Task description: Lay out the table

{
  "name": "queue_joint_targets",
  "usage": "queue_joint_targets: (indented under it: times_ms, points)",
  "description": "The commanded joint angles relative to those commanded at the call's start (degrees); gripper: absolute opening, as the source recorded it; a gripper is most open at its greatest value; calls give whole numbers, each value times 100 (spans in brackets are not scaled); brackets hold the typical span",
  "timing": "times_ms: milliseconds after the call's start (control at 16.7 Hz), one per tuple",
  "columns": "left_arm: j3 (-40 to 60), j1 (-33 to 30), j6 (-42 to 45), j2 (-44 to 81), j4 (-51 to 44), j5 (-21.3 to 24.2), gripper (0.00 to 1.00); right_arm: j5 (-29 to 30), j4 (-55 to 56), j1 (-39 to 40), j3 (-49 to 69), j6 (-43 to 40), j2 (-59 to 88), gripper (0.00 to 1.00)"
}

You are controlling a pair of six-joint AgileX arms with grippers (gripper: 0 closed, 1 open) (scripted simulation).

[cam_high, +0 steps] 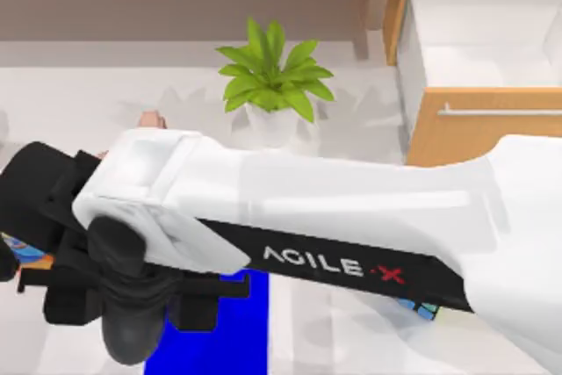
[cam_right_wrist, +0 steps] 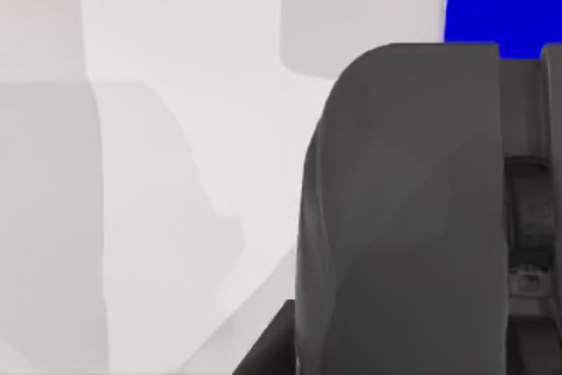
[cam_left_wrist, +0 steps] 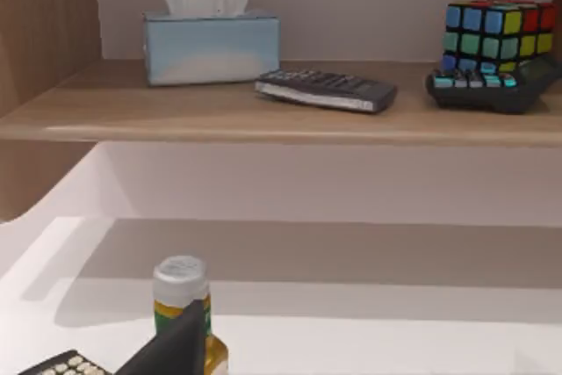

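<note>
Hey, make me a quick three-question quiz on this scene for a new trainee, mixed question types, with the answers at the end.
1. True or false: the potted plant stands on the blue mat.
2. In the left wrist view, which item lies on the wooden shelf between the tissue box and the colour cube?
A. a remote control
B. a bottle
C. a cup
3. Fill in: the drawer cabinet at the top view's right has a ____ interior.

Key:
1. False; it stands on the table, beyond the mat.
2. A, the remote control.
3. White.

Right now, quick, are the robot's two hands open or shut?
Left gripper: cannot be told.
Right gripper: cannot be told; it hangs low at the table's left, by the blue mat.
</note>
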Motion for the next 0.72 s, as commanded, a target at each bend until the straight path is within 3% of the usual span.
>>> queue_joint_targets:
  times_ms: [600, 720]
  points:
    - [0, 0, 0, 0, 0, 0, 100, -20, -398, -501, -553, -428, 639, 0]
    - [0, 0, 0, 0, 0, 0, 100, -20, -398, -501, -553, -428, 639, 15]
